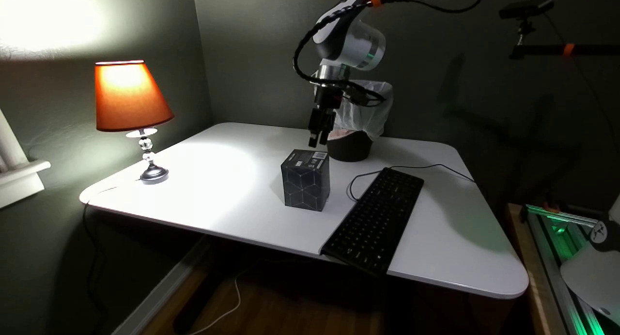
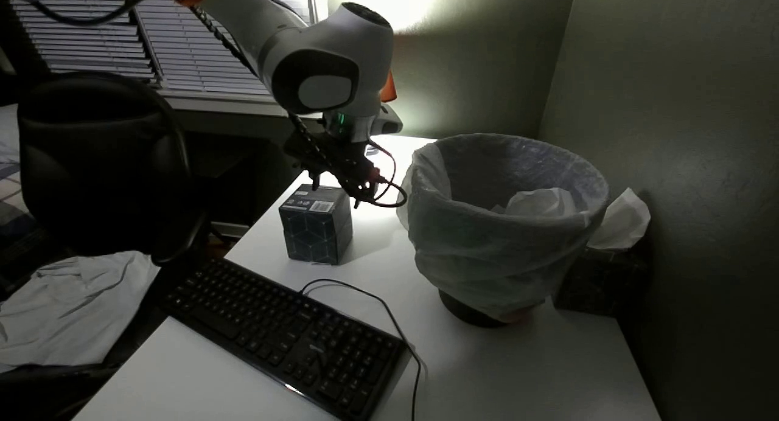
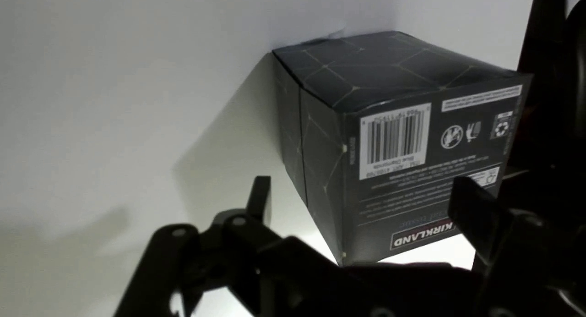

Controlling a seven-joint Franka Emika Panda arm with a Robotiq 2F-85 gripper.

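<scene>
Tissue box stands on the white table, left of the keyboard, in an exterior view; the pincer hangs above its far edge, holding nothing. The step in hand looks like lining up over the box; a grip would call for shifting squarely over it, then lowering. In an exterior view, the bin is right of the box and partly hides a dark carton; the pincer's tips are hard to make out there. In the wrist view, the fingers are spread wide, one left of the box, one overlapping its printed top; whether that one touches cannot be told.
</scene>
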